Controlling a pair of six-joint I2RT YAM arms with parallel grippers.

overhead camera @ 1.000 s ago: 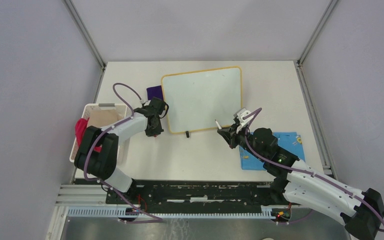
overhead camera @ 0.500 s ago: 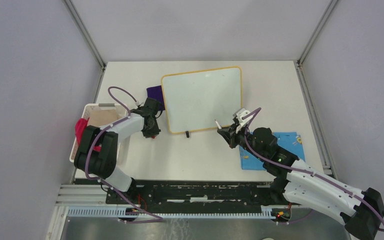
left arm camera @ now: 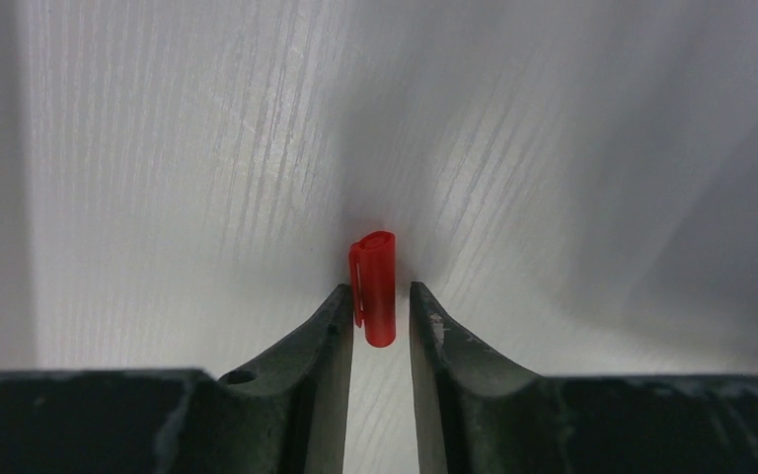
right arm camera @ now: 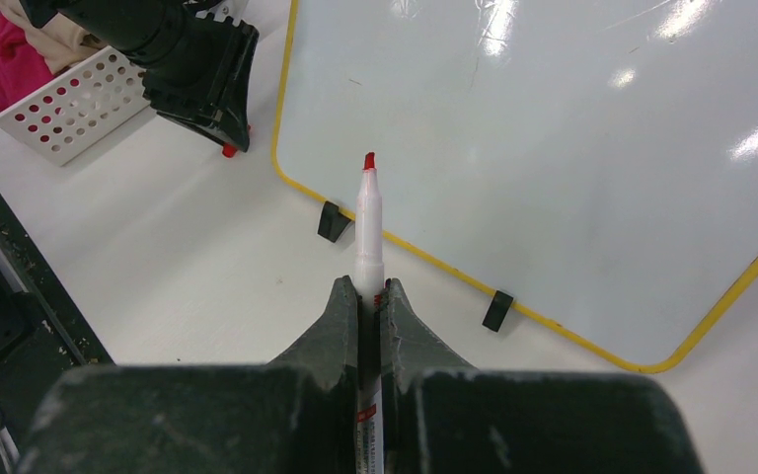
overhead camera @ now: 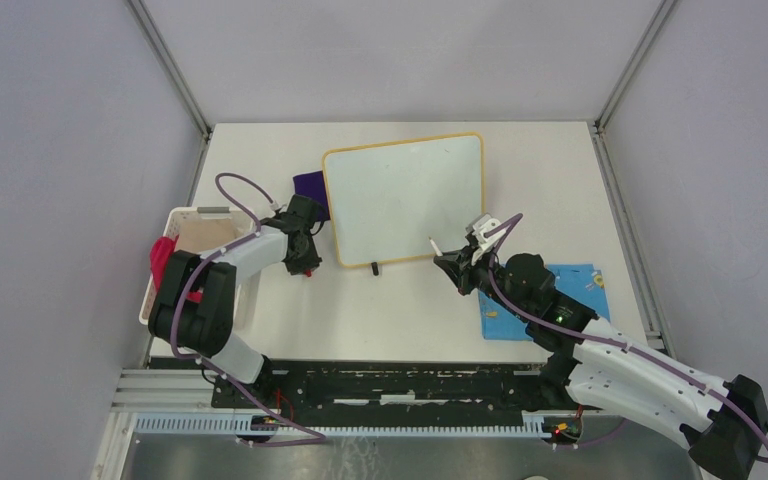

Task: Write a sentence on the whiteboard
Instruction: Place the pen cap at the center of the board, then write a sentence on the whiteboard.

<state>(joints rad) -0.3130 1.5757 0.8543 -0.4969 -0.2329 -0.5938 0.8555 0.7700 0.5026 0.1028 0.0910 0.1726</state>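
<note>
step: start the writing | glossy white yellow-framed whiteboard (overhead camera: 400, 195): flat, centre-far, blank | right gripper (right arm camera: 368, 286): pinching white red-tipped marker (right arm camera: 367, 217), tip over board's near edge | left gripper (left arm camera: 380, 293): slightly spread around red plastic cap (left arm camera: 373, 267) | advice: begin far-left, press lightly, steady strokes

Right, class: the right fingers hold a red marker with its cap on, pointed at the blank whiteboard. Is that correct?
Not quite. The marker in the right fingers is uncapped: its red tip is bare, as the right wrist view shows. The rest holds: it is a red marker, pointed at the blank whiteboard.
</note>
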